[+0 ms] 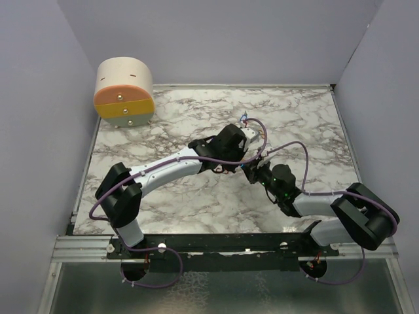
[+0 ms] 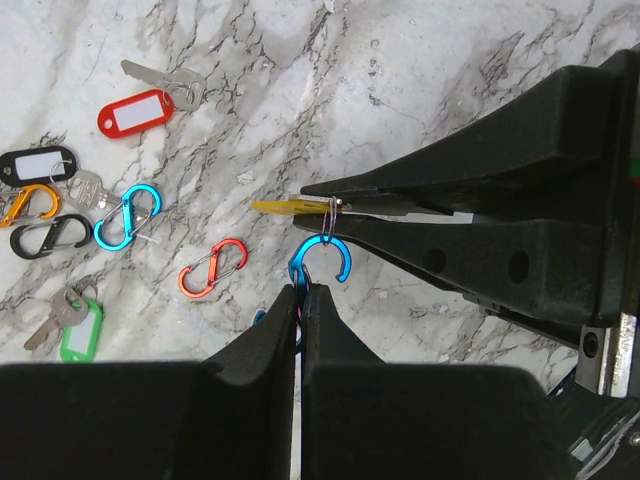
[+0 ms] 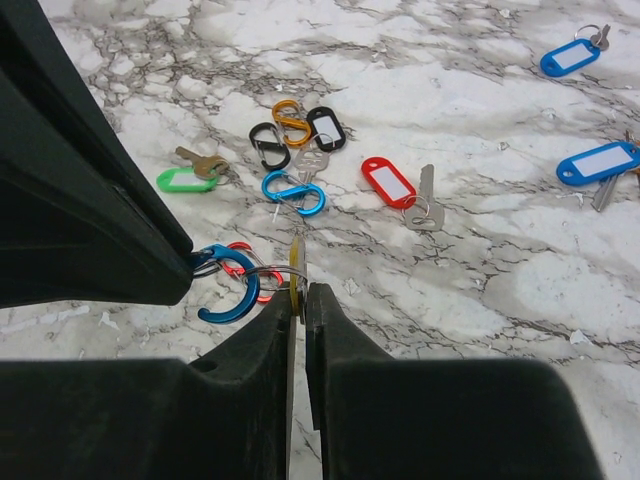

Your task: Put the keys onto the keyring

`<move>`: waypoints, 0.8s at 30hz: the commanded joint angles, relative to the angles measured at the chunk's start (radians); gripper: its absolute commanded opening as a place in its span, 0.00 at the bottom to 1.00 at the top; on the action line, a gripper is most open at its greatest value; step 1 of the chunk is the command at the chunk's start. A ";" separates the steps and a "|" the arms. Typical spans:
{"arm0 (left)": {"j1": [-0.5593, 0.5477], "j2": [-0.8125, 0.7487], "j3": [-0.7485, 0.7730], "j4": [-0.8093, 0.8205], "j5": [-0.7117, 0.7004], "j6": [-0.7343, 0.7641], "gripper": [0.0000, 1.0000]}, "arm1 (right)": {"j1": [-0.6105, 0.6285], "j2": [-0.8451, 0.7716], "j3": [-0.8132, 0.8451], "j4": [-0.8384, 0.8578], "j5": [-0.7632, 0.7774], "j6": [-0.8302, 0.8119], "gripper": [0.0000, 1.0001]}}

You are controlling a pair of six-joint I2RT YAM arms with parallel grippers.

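My left gripper is shut on a blue carabiner keyring, whose open hook sticks out past the fingertips. My right gripper is shut on a yellow key tag, held edge-on. The tag's small wire ring lies across the blue hook; I cannot tell whether it is threaded on. In the left wrist view the yellow tag pokes out of the right gripper's fingers just above the hook. Both are held above the marble table, near its middle.
A red tag with key, green tag, black tag and orange, black, blue and red carabiners lie nearby. Two blue tags lie further right. A drawer box stands back left.
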 commanded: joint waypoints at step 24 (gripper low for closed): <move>-0.005 -0.049 -0.053 0.009 0.003 -0.015 0.47 | -0.004 -0.050 -0.020 -0.012 0.122 0.008 0.01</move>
